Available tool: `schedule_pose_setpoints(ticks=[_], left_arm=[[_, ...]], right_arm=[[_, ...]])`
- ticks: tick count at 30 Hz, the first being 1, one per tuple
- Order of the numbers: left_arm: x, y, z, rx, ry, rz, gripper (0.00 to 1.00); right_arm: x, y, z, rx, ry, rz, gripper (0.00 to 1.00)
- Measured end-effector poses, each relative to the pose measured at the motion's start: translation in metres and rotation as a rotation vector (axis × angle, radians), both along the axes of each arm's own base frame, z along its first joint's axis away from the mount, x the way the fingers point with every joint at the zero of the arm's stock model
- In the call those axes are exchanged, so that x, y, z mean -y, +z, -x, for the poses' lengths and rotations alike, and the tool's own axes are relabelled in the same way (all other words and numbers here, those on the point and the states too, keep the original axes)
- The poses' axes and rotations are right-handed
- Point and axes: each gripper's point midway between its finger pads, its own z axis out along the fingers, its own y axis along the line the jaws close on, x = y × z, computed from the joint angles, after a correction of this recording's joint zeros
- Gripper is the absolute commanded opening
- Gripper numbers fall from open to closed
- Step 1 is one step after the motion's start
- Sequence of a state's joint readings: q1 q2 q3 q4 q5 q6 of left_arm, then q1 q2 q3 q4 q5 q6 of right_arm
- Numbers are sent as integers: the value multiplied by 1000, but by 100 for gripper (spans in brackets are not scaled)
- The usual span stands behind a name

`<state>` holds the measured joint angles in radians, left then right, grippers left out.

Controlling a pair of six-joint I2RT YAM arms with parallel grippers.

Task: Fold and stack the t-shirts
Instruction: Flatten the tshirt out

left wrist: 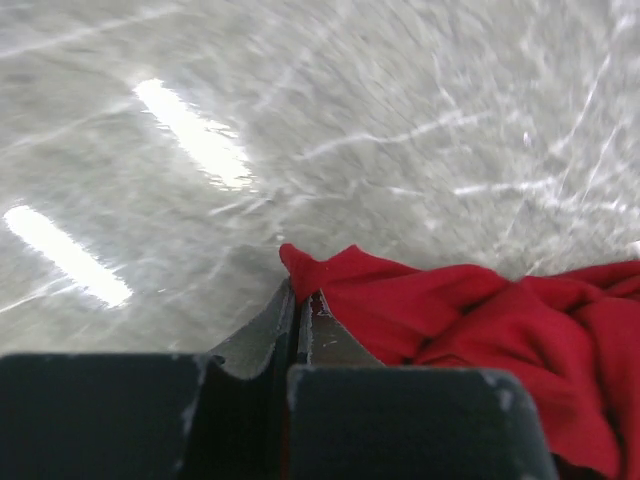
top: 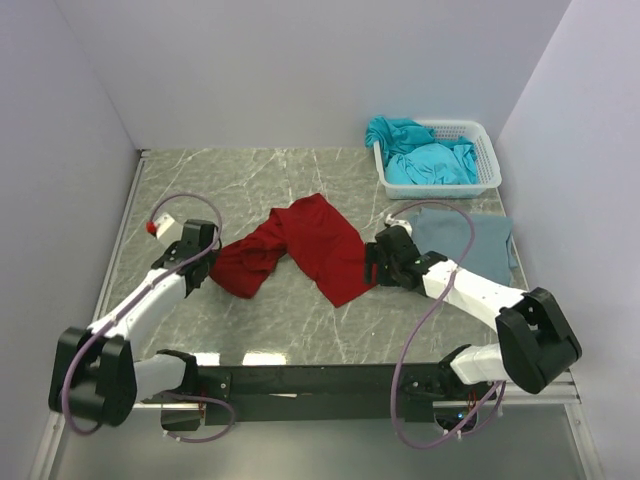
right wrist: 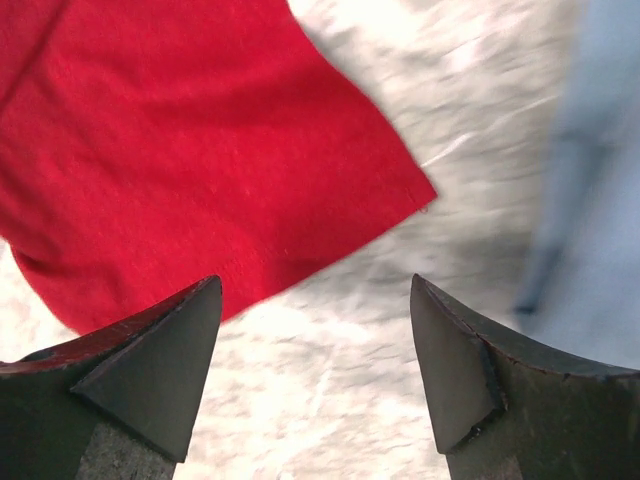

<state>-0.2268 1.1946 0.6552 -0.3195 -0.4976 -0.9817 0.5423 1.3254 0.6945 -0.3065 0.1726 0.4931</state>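
A dark red t-shirt (top: 305,245) lies crumpled on the marble table, mid-front. My left gripper (top: 207,265) is at its left end. In the left wrist view the jaws (left wrist: 300,300) are closed with a corner of the red shirt (left wrist: 470,320) pinched between them. My right gripper (top: 376,263) is at the shirt's right edge. In the right wrist view it (right wrist: 315,300) is open and empty over bare table, with the red shirt's hem (right wrist: 200,150) just beyond the left finger. A grey-blue t-shirt (top: 470,245) lies flat at the right, blurred in the right wrist view (right wrist: 590,200). Turquoise t-shirts (top: 425,160) fill the basket.
A white lattice basket (top: 485,150) stands at the back right. Grey walls close in the table on the left, back and right. A black rail (top: 310,380) runs along the front edge between the arm bases.
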Motion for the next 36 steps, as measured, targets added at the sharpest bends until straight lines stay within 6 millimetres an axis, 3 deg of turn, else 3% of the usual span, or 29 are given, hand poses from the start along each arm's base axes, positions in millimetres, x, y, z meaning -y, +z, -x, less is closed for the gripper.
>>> schedule_pose_setpoints(ticks=[4,11,16,22,24,28,33,35,36], left_arm=[[-9,6,11,45,51,8,1],[-11,7,16,61,73,20,1],[-11,8,16,64,76,23,1],[-11,9,16,70,83,31,1],[-11,10,16,76,85,34,1],[-12,13,18,84,94,34,1],[-14,22,20,102,102,36,1],[-15,35,17,133,110,39,1],[-16,51,14,168,119,38,1]], right_arm=[[-25,-5,14,-31,92,-21,80],[-87,-6,41,-45,351,1,79],[-121,-10,46,-51,444,27,72],[-124,-29,44,-87,441,67,62],[-126,-30,41,-81,438,71,46],[-123,-31,35,-68,414,94,0],[-102,-24,25,-32,323,169,0],[-88,-7,14,9,267,196,0],[-80,9,6,45,230,202,0]])
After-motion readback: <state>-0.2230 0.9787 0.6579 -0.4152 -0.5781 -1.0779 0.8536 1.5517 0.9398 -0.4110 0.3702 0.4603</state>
